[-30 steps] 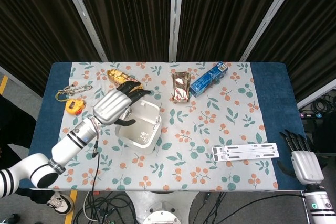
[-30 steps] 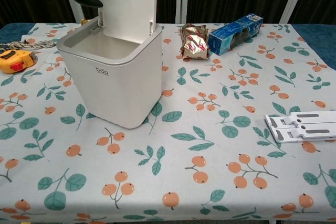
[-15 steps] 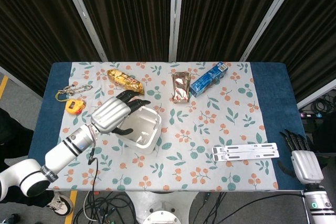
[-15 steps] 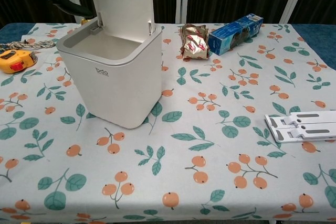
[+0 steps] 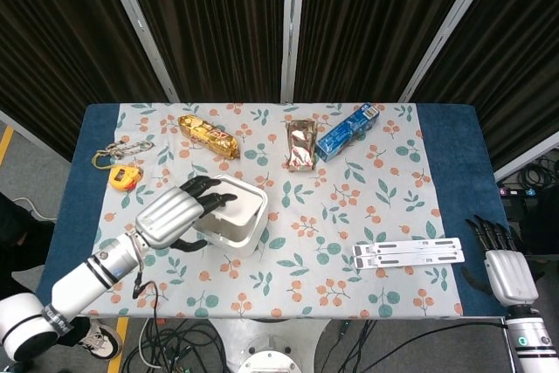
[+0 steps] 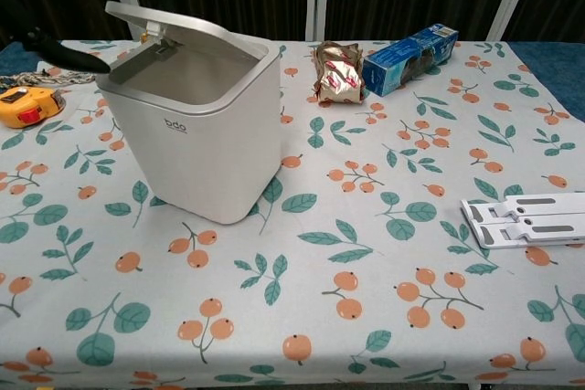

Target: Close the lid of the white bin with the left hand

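I am holding my left hand (image 5: 170,216) over the near-left edge of the bin (image 6: 203,125), fingers (image 5: 203,189) spread and empty, their dark tips reaching over the lid (image 6: 178,32); from overhead I cannot tell whether they are touching it, and in the chest view only one dark fingertip (image 6: 64,55) is showing, apart from the lid's raised edge. The bin is standing on the left half of the table (image 5: 437,141), between the tape measure (image 5: 123,177) and the white bracket (image 5: 407,253), and my left hand is right beside it, while my right hand (image 5: 507,270) is hanging off the table's near right corner, well apart, fingers loosely extended and holding nothing. The lid is lying tilted, partly down: its hinge is sitting on the bin's back rim, and its free edge is rising toward my left side, so a gap is showing above the opening. My fingertips are already past that free edge, so I judge the coming move as a press down and inward on the lid's upper face until it seats flat. The bin is smooth matte white plastic, a squarish tapering tub with rounded corners; the lid is a thin flat panel of the same plastic and looks slippery, so I expect a flat push to serve better than any pinch. The cloth is printed with leaves and orange berries.
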Available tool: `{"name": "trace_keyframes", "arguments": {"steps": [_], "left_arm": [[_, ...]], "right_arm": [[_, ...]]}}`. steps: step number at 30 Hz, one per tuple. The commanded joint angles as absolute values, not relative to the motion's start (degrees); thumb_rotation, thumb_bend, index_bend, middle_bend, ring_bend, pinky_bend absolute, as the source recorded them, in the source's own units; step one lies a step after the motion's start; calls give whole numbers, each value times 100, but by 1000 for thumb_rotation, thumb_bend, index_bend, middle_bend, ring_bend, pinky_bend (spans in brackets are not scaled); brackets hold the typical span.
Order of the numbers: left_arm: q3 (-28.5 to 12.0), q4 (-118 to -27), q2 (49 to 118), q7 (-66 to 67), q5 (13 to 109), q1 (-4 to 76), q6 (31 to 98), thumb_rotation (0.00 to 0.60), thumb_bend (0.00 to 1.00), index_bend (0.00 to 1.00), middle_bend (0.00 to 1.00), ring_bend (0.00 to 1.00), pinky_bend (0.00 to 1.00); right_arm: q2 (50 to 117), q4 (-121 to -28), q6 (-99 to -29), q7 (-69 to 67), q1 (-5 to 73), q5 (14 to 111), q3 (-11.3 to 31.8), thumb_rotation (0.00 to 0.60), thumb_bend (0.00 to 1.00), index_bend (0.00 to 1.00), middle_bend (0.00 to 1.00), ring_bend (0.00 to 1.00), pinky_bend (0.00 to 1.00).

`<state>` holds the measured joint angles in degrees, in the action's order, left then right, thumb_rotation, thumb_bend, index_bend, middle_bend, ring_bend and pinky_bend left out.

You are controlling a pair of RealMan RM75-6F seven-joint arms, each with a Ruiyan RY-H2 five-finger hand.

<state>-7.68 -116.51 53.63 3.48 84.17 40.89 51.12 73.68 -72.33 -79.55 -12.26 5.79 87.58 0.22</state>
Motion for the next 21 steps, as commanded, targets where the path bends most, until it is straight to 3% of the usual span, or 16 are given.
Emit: {"name": "trace_keyframes", "arguments": {"steps": [1, 21], "left_arm": [[-635, -11652, 5414, 451, 8525, 3966, 5241, 600, 225, 135, 279, 70, 112], [-183, -11464, 5759, 359, 8892, 3586, 5558, 600, 225, 135, 277, 70, 111]], "right_arm": [[7363, -7248, -7952, -1210, 582, 8765, 17, 600, 219, 0, 0, 0, 0], [7371, -7332, -7846, -1063, 622, 8736, 3, 600, 219, 0, 0, 0, 0]]}}
